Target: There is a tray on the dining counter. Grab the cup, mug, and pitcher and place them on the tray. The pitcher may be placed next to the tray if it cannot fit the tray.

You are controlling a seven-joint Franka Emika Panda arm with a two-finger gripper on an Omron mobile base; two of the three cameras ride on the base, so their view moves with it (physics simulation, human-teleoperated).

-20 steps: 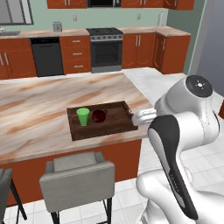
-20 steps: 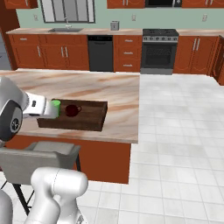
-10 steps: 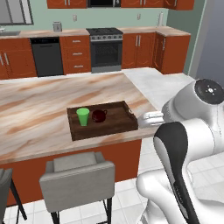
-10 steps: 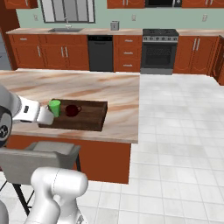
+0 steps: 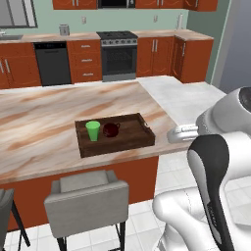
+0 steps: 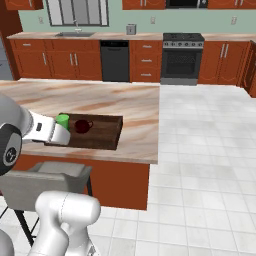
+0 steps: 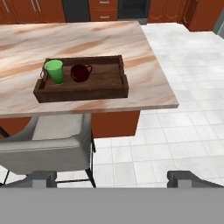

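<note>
The gripper (image 7: 112,177) is held wide open and empty, well back from the dining counter (image 7: 87,41), above a grey stool (image 7: 46,142) and the white tiled floor (image 7: 175,131). On the counter the tray (image 7: 105,83) is seen near the front edge, with the cup (image 7: 54,71) standing upright at its left end and the mug (image 7: 79,72) just beside it, the right half of the tray being bare. No writing or label can be read on any of these things.

Pretty standard kitchen: reddish wood cabinets (image 6: 60,62), pale green wall (image 5: 46,23), steel stove (image 5: 118,55), white tile floor (image 6: 210,150), grey chair (image 5: 86,203).
</note>
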